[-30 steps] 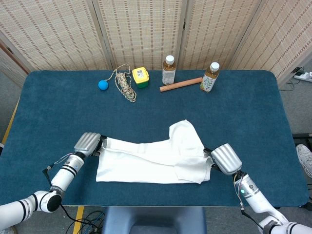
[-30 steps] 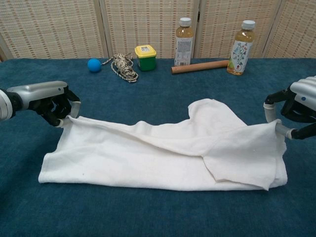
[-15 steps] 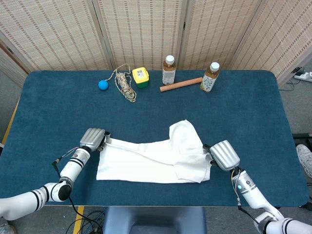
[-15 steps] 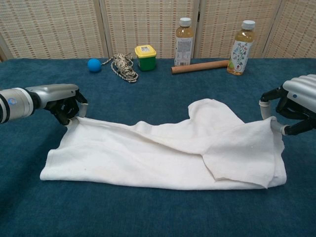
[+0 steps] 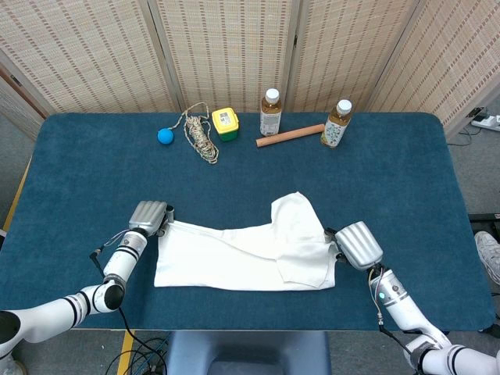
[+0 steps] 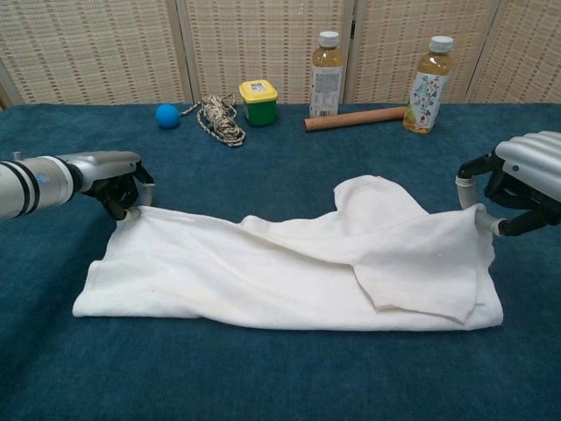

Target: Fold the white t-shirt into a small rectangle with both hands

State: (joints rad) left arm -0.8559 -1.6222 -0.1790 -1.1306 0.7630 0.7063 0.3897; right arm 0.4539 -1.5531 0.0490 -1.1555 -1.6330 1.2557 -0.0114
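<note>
We find the white t-shirt [image 6: 289, 267] spread as a long, partly folded band across the near half of the blue table [image 5: 406, 180], one flap doubled over toward its right end. At the shirt's far left corner we observe the left hand [image 6: 110, 180], fingers curled down and pinching the cloth edge. At the shirt's far right corner the right hand [image 6: 517, 180] has its fingers [image 6: 480, 219] closed on the fabric (the chest view shows the cloth drawn up slightly there). Beyond the shirt, well apart from it along the table's far edge, we note a blue ball [image 5: 165, 136], a coil of rope [image 5: 200, 134], a yellow-lidded green container [image 5: 226, 123], two bottles [image 5: 270, 112] [image 5: 337, 123], and a wooden cylinder [image 5: 290, 135] lying between the bottles.
</note>
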